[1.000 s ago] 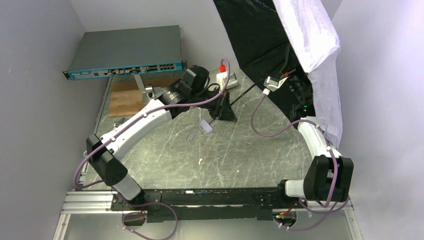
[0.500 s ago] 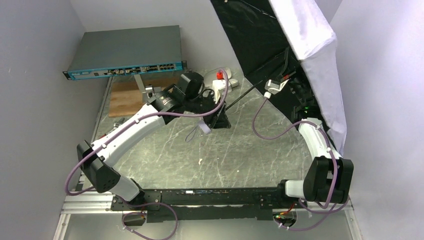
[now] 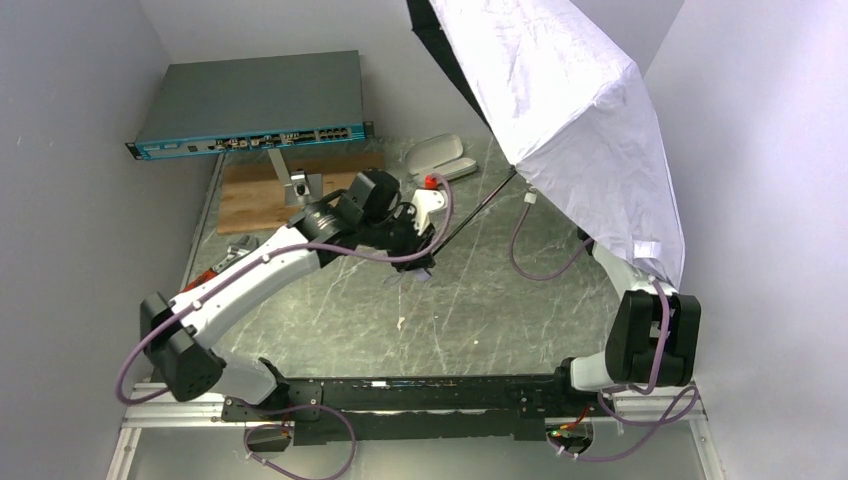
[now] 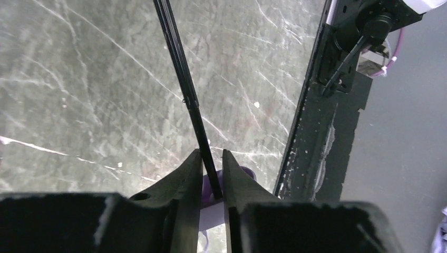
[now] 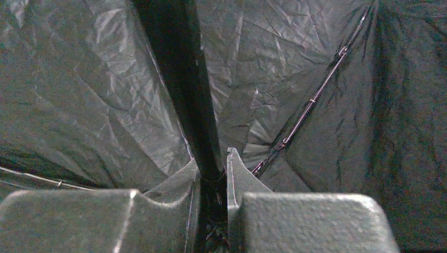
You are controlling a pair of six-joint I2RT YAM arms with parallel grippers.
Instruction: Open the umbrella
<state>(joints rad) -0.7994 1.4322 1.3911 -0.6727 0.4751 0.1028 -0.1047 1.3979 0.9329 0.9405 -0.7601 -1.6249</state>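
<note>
Right wrist alone: umbrella underside; black, ribbed

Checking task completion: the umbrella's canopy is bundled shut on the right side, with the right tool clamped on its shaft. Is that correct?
Not bundled. The top external view shows the umbrella with its white canopy spread wide on the right side. The rest holds: in the right wrist view the right tool is clamped on the black shaft.
</note>
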